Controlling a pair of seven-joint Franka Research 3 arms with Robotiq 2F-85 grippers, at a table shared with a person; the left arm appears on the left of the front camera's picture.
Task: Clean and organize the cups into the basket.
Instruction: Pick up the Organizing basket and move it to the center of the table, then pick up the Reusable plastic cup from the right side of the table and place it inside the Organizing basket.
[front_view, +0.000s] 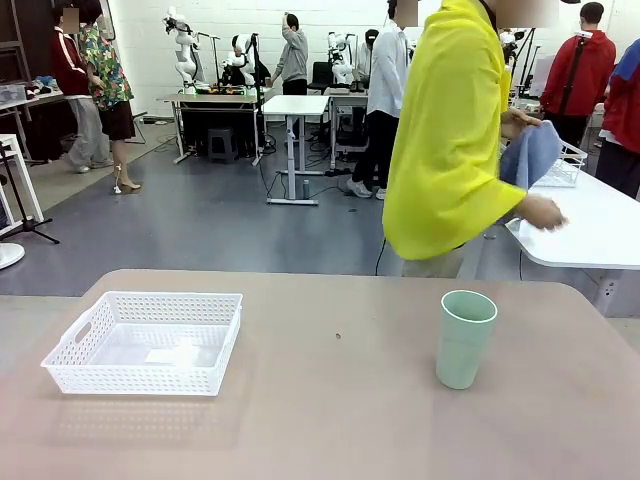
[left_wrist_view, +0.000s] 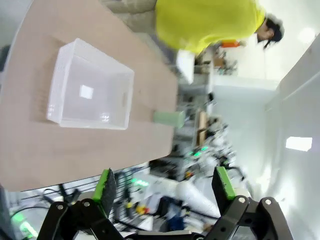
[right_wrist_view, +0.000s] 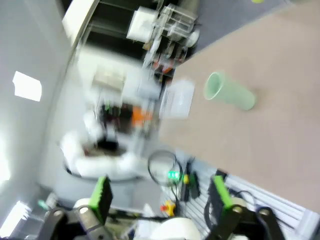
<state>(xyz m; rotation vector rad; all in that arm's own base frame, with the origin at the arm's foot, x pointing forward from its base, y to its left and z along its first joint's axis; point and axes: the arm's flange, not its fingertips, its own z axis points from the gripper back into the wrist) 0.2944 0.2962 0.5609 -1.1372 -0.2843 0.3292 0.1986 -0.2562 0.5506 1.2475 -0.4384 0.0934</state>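
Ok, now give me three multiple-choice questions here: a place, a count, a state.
1. In the front view, the basket lies where on the table? A right B left C middle
2. How many cups stand on the table? A one B two C three
3. The left gripper is: A shut on the cup B shut on the basket C open, empty
Answers: B, it lies left of the cup; A, one green cup stands there; C, its pads stand apart, nothing between.

Front looks across the table (front_view: 340, 410); wrists (high, rolled) share the cup (front_view: 465, 340).
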